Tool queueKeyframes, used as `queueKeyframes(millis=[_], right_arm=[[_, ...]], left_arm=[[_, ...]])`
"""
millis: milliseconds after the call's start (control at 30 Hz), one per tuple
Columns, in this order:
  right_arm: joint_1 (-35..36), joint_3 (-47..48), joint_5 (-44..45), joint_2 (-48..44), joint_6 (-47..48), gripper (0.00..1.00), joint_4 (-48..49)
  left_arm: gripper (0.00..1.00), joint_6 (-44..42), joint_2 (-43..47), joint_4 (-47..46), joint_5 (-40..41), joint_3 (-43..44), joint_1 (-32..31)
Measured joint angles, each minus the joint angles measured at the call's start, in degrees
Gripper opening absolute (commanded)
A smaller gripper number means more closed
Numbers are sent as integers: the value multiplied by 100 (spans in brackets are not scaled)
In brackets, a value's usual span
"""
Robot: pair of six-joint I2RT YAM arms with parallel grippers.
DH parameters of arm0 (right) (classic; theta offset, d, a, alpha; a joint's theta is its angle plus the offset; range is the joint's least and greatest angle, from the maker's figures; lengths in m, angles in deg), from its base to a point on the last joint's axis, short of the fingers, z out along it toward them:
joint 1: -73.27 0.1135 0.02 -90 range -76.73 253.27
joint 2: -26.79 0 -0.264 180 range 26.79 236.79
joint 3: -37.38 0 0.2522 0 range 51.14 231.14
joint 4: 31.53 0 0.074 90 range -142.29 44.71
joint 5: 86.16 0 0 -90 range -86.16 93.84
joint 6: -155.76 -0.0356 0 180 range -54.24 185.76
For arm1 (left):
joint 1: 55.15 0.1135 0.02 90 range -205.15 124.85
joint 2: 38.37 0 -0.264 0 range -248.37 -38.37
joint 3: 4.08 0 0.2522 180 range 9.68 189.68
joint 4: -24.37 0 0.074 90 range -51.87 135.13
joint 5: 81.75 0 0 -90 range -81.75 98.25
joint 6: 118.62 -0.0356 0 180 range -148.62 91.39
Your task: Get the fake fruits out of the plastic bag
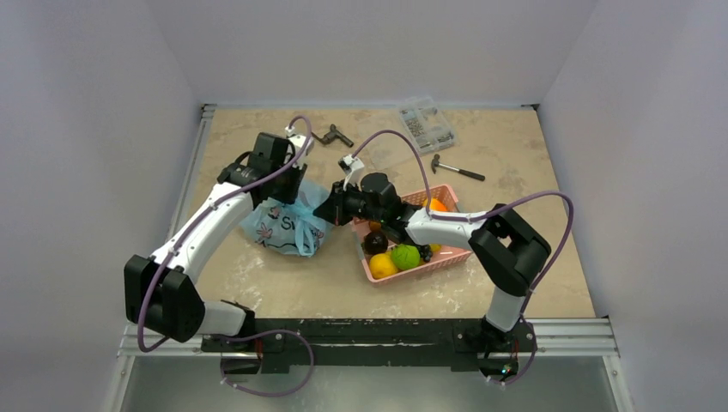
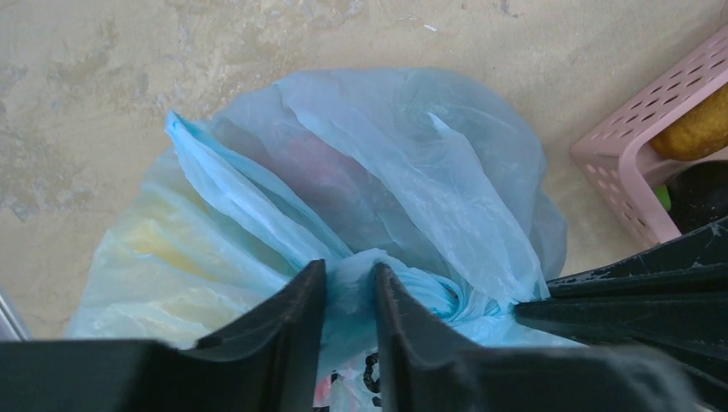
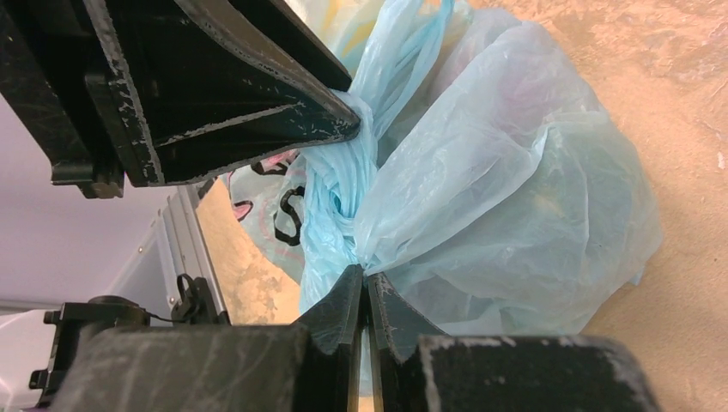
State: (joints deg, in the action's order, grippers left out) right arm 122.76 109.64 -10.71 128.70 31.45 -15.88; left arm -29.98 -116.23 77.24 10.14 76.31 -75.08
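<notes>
The beige table (image 1: 532,172) carried the plastic bag (image 1: 288,225) left of centre, slumped on its surface, with the pink slatted basket (image 1: 446,257) just to its right. Both arms reached over to the bag's gathered top. The left gripper (image 2: 349,292) was closed to a narrow gap around the twisted neck of pale blue film, which filled the space between its 2 fingers. The right gripper (image 3: 367,296), jaws almost touching, pinched a fold of the same film just beside it. A faint reddish tint (image 2: 296,163) showed through the bag; its shape could not be told. A hammer (image 1: 458,169) lay at the far right.
</notes>
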Motion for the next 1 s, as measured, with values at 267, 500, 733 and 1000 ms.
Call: queueKeyframes(millis=[267,500,733,1000], right_arm=[[0,-59,181,-308,52,4,-214],[-297,-625,-31,-697,-254,7,271],[-361,-542,116,-752,7,23,-208],[83,-52,953,-1239,892,54,-1143]], left_arm=[[0,-68,216,42,448,-20,-9],[0,140,1110,-376,1886,-457,-9],[0,175,1178,-525,1943,-505,-9],[0,177,1178,-531,1845,-507,-9]])
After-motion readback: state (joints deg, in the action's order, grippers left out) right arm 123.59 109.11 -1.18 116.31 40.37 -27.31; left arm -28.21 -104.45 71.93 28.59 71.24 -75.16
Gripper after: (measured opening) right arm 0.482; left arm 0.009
